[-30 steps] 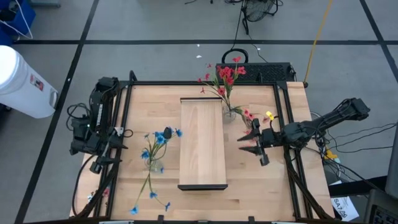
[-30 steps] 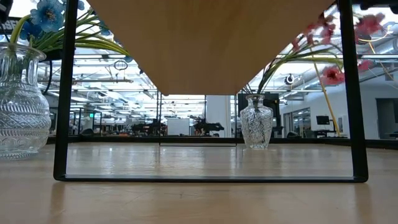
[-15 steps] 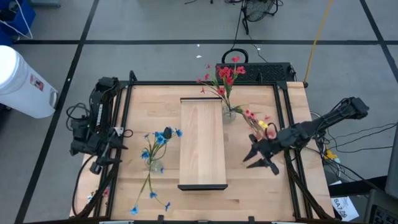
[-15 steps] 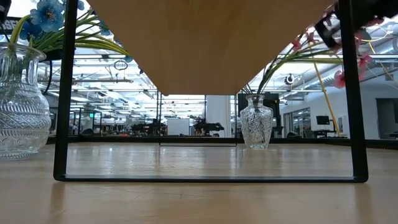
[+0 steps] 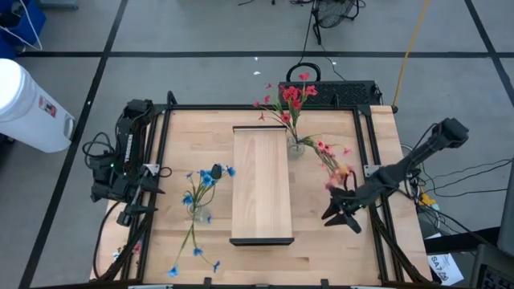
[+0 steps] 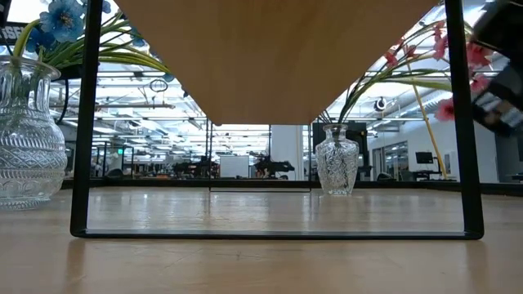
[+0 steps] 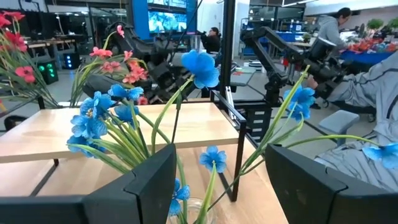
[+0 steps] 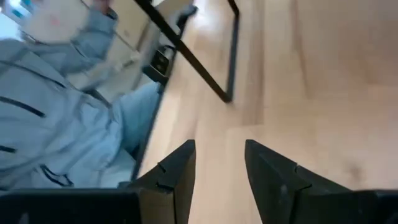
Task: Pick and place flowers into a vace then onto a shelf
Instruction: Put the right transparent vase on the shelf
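Observation:
The red-pink flowers (image 5: 294,98) stand in a clear glass vase (image 5: 296,147) just right of the shelf (image 5: 261,185), a pale plank raised on thin black legs (image 6: 88,122). One red spray (image 5: 332,160) leans out of the vase toward the right. Blue flowers (image 5: 207,177) stand in a second glass vase (image 5: 198,213) left of the shelf, and one blue spray (image 5: 189,247) leans out over the table. My right gripper (image 5: 337,215) hovers open and empty near the table's right side, nearward of the leaning red spray. My left gripper (image 5: 148,191) waits open at the left edge, facing the blue flowers (image 7: 99,118).
The black table frame runs along the right edge (image 5: 376,185), close to my right arm. The right wrist view shows bare tabletop (image 8: 323,93), a shelf leg (image 8: 232,56) and a person in a grey-blue jacket (image 8: 56,118) beyond the table. People sit in the room behind (image 7: 367,81).
My right gripper has moved from beside the leaning red spray toward the table's near edge and slightly right. It has turned as it went, and it has stayed open. The left arm has kept still.

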`<action>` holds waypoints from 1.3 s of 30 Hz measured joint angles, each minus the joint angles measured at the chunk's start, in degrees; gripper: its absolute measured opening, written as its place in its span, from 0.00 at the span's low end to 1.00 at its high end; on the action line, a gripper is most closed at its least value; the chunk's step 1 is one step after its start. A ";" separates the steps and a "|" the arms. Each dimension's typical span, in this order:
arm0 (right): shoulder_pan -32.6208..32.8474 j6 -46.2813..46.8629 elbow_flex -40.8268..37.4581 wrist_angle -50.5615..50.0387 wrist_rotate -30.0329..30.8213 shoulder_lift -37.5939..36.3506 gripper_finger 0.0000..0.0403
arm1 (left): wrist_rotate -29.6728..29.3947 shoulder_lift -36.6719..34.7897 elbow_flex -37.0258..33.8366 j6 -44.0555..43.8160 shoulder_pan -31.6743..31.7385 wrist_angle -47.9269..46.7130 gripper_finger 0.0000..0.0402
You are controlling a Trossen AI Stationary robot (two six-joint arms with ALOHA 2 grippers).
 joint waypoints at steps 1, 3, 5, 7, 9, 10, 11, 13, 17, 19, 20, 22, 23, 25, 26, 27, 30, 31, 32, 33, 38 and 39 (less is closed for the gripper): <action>1.28 1.07 -2.00 3.52 1.37 0.03 0.32 | 0.00 0.00 0.00 0.41 0.00 0.01 0.62; 3.69 3.12 -6.15 10.52 3.79 0.02 0.32 | 0.00 0.00 0.00 1.86 0.00 0.01 0.62; 6.04 3.74 -10.11 16.80 7.31 0.10 0.32 | 0.00 0.00 0.00 3.58 0.00 0.01 0.62; 7.94 4.33 -12.78 20.14 12.93 0.12 0.32 | 0.00 0.00 0.00 4.29 0.00 0.00 0.62; 9.10 6.02 -14.65 21.06 17.31 0.00 0.32 | 0.00 0.00 0.00 4.41 0.00 0.01 0.62; 9.41 6.41 -14.80 19.18 19.79 -0.01 0.32 | 0.02 0.00 0.00 4.37 0.00 0.01 0.62; 9.48 6.45 -14.78 16.69 22.74 0.08 0.32 | 0.00 0.00 -0.02 4.31 0.00 0.00 0.62; 9.35 6.30 -14.80 13.31 29.00 0.26 0.32 | 0.02 0.00 -0.02 4.13 0.00 0.01 0.62; 8.72 6.09 -14.84 10.65 36.39 0.22 0.32 | 0.05 0.00 -0.02 4.04 0.00 0.01 0.62; 8.09 6.12 -14.86 9.55 40.84 0.17 0.32 | 0.02 0.00 -0.02 3.98 0.00 0.03 0.62; 7.61 5.50 -14.86 9.14 42.69 0.12 0.32 | 0.04 0.00 -0.02 4.00 0.00 0.03 0.62; 6.34 3.31 -14.93 7.29 44.70 0.19 0.32 | 0.04 0.00 -0.02 3.98 0.00 0.05 0.62; 5.53 2.67 -14.93 6.50 45.71 0.23 0.32 | 0.02 0.00 -0.02 4.00 0.00 0.04 0.62; 3.37 1.07 -14.93 5.81 46.22 0.46 0.32 | 0.02 0.00 -0.02 4.00 0.00 0.06 0.62; 2.16 0.30 -14.95 5.33 45.99 0.67 0.32 | 0.02 0.00 -0.02 4.00 0.00 0.06 0.62; 0.90 -0.04 -14.97 5.18 45.66 0.97 0.32 | 0.02 0.00 -0.02 4.01 0.00 0.06 0.62; -2.96 -1.85 -14.97 5.56 44.37 1.78 0.32 | 0.02 0.00 -0.02 4.02 0.00 0.06 0.62; -4.33 -2.70 -14.97 5.55 43.49 1.99 0.32 | 0.03 0.00 -0.02 4.00 0.00 0.06 0.62; -5.87 -3.42 -14.97 5.67 42.38 2.20 0.32 | 0.02 0.00 -0.02 4.00 0.00 0.06 0.62; -7.34 -4.13 -15.00 6.33 42.08 2.51 0.32 | 0.02 0.00 -0.02 4.02 0.00 0.06 0.62; -14.69 -11.89 -15.02 15.21 39.50 3.88 0.32 | 0.02 0.00 -0.02 4.02 0.00 0.06 0.62; -16.15 -13.96 -15.02 17.05 39.20 4.09 0.32 | 0.03 0.00 -0.02 4.02 0.00 0.06 0.62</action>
